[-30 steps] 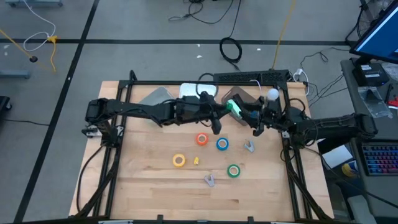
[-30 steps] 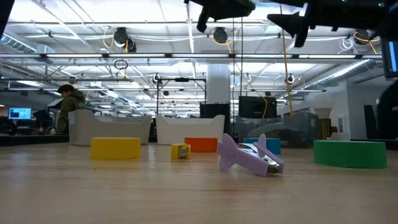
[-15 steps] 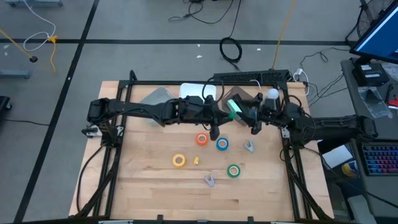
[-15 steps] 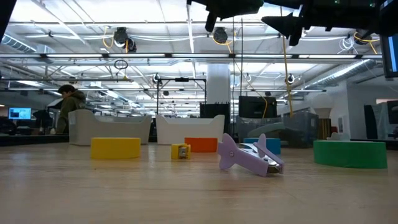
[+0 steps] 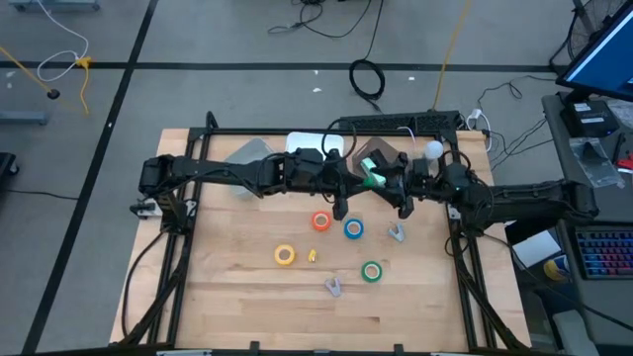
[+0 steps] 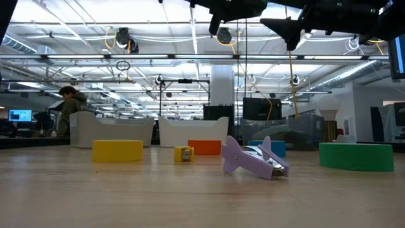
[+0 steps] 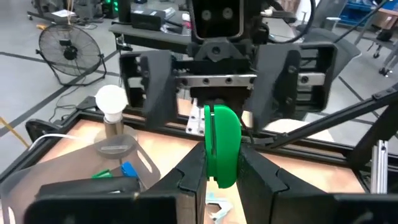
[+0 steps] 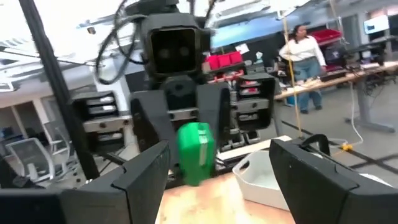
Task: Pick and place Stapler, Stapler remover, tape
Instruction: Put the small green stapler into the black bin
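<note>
My left gripper (image 7: 221,177) is shut on a green stapler (image 7: 222,146), held in the air above the table's far middle (image 5: 374,179). My right gripper (image 8: 217,180) faces it from the right, open. Its two fingers (image 7: 152,87) stand on either side of the stapler's far end without touching it. On the table lie a red-orange tape roll (image 5: 320,222), a blue one (image 5: 353,229), a yellow one (image 5: 285,255) and a green one (image 5: 371,271). Two purple stapler removers (image 5: 396,233) (image 5: 333,287) lie among them. My left gripper pinches the green stapler by its two flat sides (image 7: 211,163) between its two fingers (image 7: 191,173). The fingers come nearly level from the table's left. The stapler stands on edge, sticks out past the fingertips toward my right gripper, and is clear of the table.
A white bin (image 5: 315,144) and grey trays (image 5: 247,153) (image 5: 381,150) stand along the far edge, with a bulb-topped stand (image 5: 433,150) at the far right. A small yellow piece (image 5: 312,256) lies by the yellow roll. A person (image 6: 71,107) is in the room behind.
My right gripper has moved toward the table's left and closed in on the stapler that my left gripper holds. My left gripper has stayed in place and swung a little, carrying the stapler with it.
</note>
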Controlling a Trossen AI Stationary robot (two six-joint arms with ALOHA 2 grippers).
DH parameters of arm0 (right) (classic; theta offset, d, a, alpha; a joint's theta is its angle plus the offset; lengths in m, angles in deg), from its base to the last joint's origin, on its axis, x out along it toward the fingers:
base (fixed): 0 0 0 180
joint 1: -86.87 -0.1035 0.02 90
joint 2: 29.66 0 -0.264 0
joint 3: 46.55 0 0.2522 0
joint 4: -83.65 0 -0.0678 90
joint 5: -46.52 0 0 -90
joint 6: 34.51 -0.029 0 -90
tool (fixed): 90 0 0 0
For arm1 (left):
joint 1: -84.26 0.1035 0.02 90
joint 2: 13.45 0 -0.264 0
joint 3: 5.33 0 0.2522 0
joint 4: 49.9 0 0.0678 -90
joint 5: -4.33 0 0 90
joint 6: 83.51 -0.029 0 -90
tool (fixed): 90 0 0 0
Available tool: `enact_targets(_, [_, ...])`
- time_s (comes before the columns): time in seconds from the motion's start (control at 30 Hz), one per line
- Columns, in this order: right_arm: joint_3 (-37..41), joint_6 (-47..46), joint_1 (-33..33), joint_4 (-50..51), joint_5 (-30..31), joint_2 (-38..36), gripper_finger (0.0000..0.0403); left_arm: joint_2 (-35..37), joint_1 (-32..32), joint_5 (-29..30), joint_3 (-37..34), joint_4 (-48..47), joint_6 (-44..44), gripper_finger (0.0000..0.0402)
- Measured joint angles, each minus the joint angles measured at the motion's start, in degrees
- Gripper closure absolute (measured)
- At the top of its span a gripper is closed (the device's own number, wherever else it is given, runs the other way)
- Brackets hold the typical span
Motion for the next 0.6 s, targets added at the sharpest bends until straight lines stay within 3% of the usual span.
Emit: enact_targets(0.6, [0.02, -3.2, 0.38, -7.41, -1.21, 4.92, 0.0137, 0.0, 0.07, -0.23, -0.02, 0.23, -0.44, 0.033])
